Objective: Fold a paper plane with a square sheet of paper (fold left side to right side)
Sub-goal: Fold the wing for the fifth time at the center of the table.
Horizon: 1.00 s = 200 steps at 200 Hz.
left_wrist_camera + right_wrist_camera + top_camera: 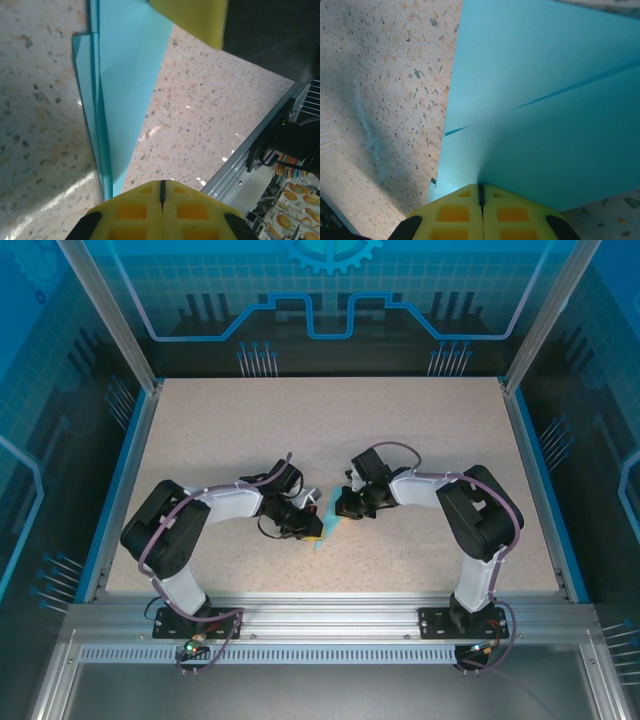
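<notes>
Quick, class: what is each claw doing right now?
Left claw: closed, by the folded cyan paper; grip unclear.
Right claw: closed on the paper's edge.

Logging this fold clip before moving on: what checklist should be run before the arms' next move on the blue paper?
1. The left gripper is shut: ok.
2. The right gripper is shut, tips at the paper: ok.
3. The paper is folded into a narrow layered taper: ok.
4. The paper rests on the table: ok.
5. The right gripper pinches rather than presses the paper: cannot tell.
</notes>
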{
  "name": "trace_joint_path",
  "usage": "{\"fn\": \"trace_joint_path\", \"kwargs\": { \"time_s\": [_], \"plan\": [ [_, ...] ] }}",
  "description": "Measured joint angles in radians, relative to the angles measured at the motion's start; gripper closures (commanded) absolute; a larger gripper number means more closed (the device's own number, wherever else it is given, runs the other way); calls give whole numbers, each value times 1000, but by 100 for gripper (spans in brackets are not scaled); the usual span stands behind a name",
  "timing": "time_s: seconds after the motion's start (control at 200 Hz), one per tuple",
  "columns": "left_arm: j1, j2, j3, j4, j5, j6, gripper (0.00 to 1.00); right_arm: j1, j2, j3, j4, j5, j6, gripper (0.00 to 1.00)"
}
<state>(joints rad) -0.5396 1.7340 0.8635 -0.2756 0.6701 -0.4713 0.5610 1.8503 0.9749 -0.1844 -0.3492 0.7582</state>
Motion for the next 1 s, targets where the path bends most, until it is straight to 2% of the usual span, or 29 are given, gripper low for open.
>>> {"fn": "trace_joint_path", "kwargs": {
  "time_s": [0.24, 0.485, 0.775, 1.0],
  "plan": [
    [-8, 70, 5, 3, -5, 0, 97, 0, 0, 0, 0, 0, 0, 94],
    [-8, 71, -9, 20, -5, 3, 97, 0, 0, 1, -3, 1, -1, 94],
    [-8, 2, -101, 64, -12, 3, 98, 0, 0, 3, -8, 0, -8, 94],
    [-9, -66, -150, 7, -31, 3, 95, 0, 0, 14, -28, 6, -19, 92]
  ]
}}
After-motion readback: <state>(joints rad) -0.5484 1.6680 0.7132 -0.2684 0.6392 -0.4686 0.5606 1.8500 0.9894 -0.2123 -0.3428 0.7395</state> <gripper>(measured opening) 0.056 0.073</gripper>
